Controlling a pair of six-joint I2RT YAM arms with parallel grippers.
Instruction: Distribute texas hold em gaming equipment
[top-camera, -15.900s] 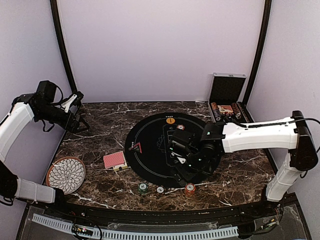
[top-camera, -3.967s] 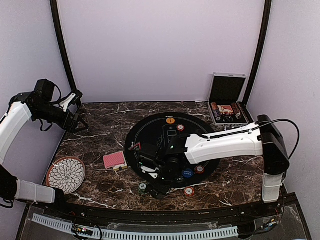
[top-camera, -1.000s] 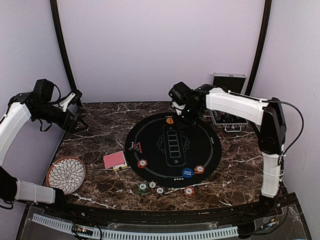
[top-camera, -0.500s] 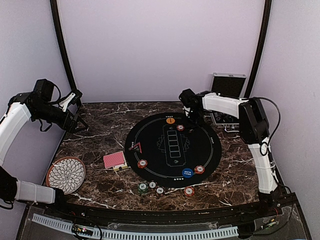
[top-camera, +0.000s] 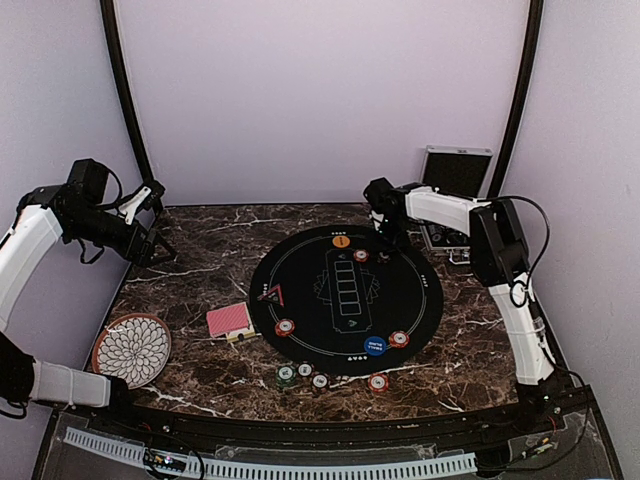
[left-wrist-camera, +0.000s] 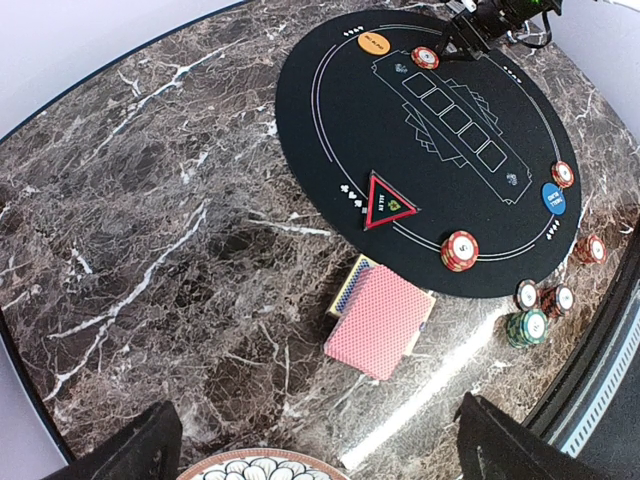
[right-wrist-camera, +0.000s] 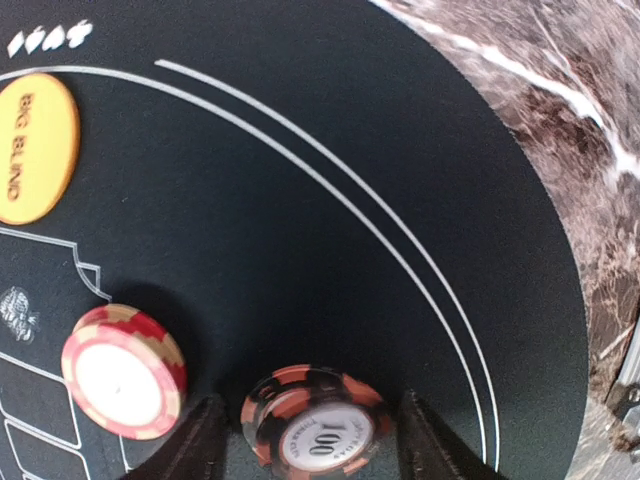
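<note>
Your right gripper (right-wrist-camera: 314, 448) is down on the far side of the black mat (top-camera: 330, 310), the side toward the table's (top-camera: 190, 270) far-right corner. Its jaws sit a bit wider than the dark-and-red 100 chip (right-wrist-camera: 318, 425) between them. You can see a sliver of mat on each side of that chip, so it's lying flat, straddled but not pinched. Just beside it is a red-and-white chip (right-wrist-camera: 122, 372), and the orange Big Blind disc (right-wrist-camera: 35, 150) is a little further along the mat's far edge.

Your left gripper (left-wrist-camera: 320, 430) hangs over the table's far-left corner, jaws spread wide with nothing in them.

The rest of the gear:
- The deck of red-backed cards (left-wrist-camera: 382, 320) lies on the marble just off the mat's left side.
- A red chip stack (left-wrist-camera: 459, 250) sits on the mat's near-left rim.
- The blue disc (left-wrist-camera: 553, 197) and a single red chip (left-wrist-camera: 563, 174) are on the mat's near-right rim.
- A green chip stack (left-wrist-camera: 525, 327), a pale chip (left-wrist-camera: 527, 294), a second pale chip (left-wrist-camera: 560, 298) and an outer red chip (left-wrist-camera: 590, 248) lie between the mat and the table's near edge.
- The flower plate (top-camera: 100, 350) is at the near-left corner.
- The chip case (top-camera: 455, 175) stands open at the far-right corner.
</note>
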